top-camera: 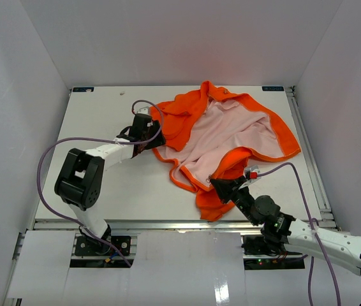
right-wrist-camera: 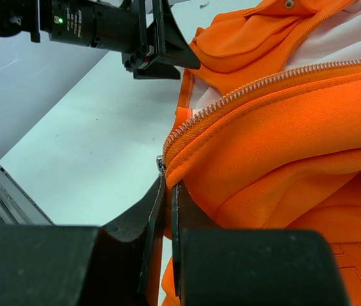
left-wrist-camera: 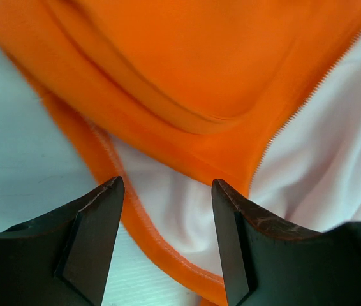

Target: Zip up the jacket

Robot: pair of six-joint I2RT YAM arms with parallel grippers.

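Top external view, left to right.

1. Table (top-camera: 113,185): white; carries the jacket on its right half.
2. Left gripper (top-camera: 143,131): at the jacket's left edge. In the left wrist view the left gripper (left-wrist-camera: 166,185) has its jaws apart, and they frame an orange hem (left-wrist-camera: 107,153) and a strip of pale lining (left-wrist-camera: 187,223) lying below. Nothing is gripped. Whether the fingertips touch the cloth cannot be told.
3. Jacket (top-camera: 187,118): orange, crumpled, centre-right of the table and reaching toward the far edge. It is spread open, with the pink lining (top-camera: 231,134) face up. One run of zipper teeth (left-wrist-camera: 302,108) borders the lining on the left side.
4. Right gripper (top-camera: 222,185): at the jacket's near edge. In the right wrist view the right gripper (right-wrist-camera: 168,185) has its jaws together, pinching the orange edge at the foot of the other run of zipper teeth (right-wrist-camera: 250,89). A small metal piece sits just above the fingertips. Whether it is the slider or an end pin cannot be told.

Status: nothing is zipped. The two tooth rows lie well apart, with open lining between them. One lower corner appears secured. Remaining, by judgement: grip the opposite edge, bring the two bottoms together, engage the slider and draw it up the full length.
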